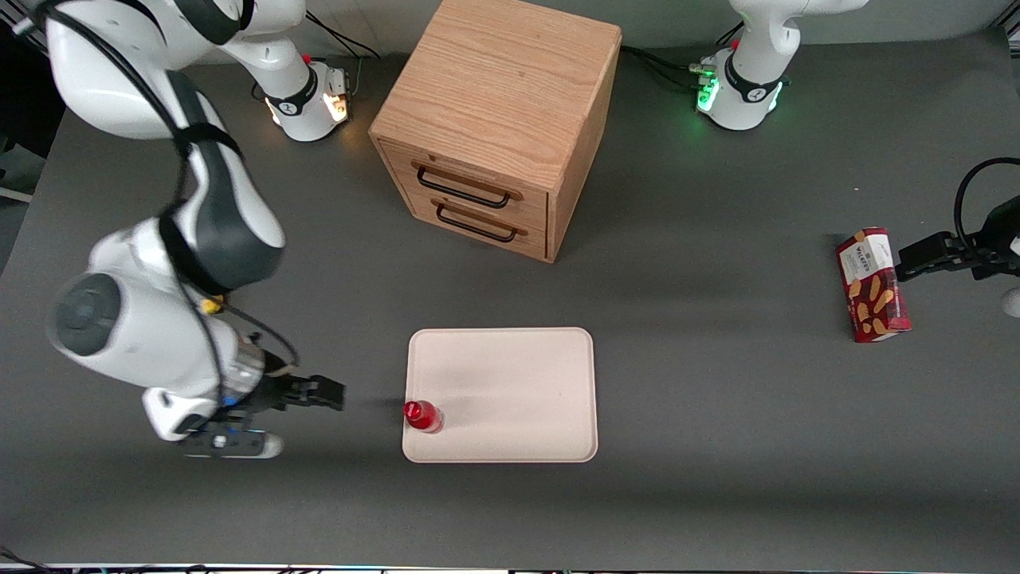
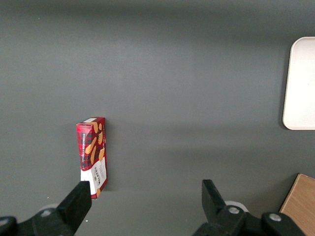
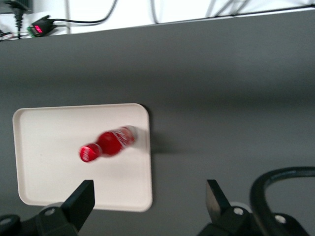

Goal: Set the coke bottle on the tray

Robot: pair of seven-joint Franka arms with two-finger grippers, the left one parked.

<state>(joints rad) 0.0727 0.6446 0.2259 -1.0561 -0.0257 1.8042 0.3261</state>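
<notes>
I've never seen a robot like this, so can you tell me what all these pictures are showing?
Those white things are robot arms bolted to a grey table. One picture looks down at the whole table from the front. The other two come from little cameras on the arms' wrists, so you see black fingers poking in.

On the table sit a wooden cabinet with two drawers, a pale tray, and a red snack box toward the parked arm's end. A small red coke bottle stands upright on the tray, near its edge.

The working arm's gripper is beside the tray, open and holding nothing. It looks like the bottle is already where it belongs.
</notes>
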